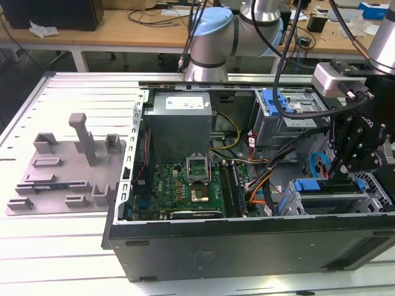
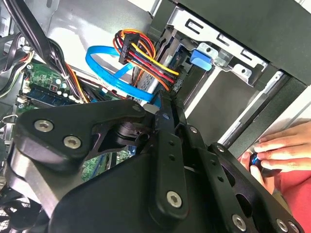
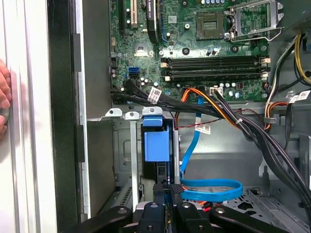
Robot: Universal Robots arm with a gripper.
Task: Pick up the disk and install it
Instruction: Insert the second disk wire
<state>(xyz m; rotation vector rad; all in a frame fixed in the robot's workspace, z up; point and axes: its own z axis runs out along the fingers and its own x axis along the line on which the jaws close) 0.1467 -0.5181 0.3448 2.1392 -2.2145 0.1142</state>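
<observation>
- Computer case (image 1: 247,237) laid on its side on the white slatted surface (image 1: 62,246), open face up, so that the motherboard (image 1: 179,185) and the bays can be reached from above.
- Tool (image 1: 339,169) lowered into the near corner of the case at the exterior view's right, directly over the drive cage (image 1: 370,188).
- Tool's fingertips (image 3: 164,190) drawn close together in the first wrist view, pinched on a thin blue edge; judged to be a grasp on the disk (image 3: 156,145) by its blue frame.
- Disk standing on edge inside a slot of the drive cage, blue end face turned outward; seen in the exterior view as a blue-framed block (image 1: 311,185) just beside the tool, partly seated in the cage.
- Narrow edge-on hold probably chosen so that the disk can slide along the slot's rails without the tool fouling the cage walls.
- Flat blue cable (image 3: 214,187) looped close by the tool, and a bundle of coloured wires (image 3: 223,109) crossing beyond the cage; both near enough to snag.
- Person's hand (image 2: 284,145) resting outside the case wall, apart from the tool.
- Grey fixture tray (image 1: 62,172) lying well apart at the exterior view's left.
</observation>
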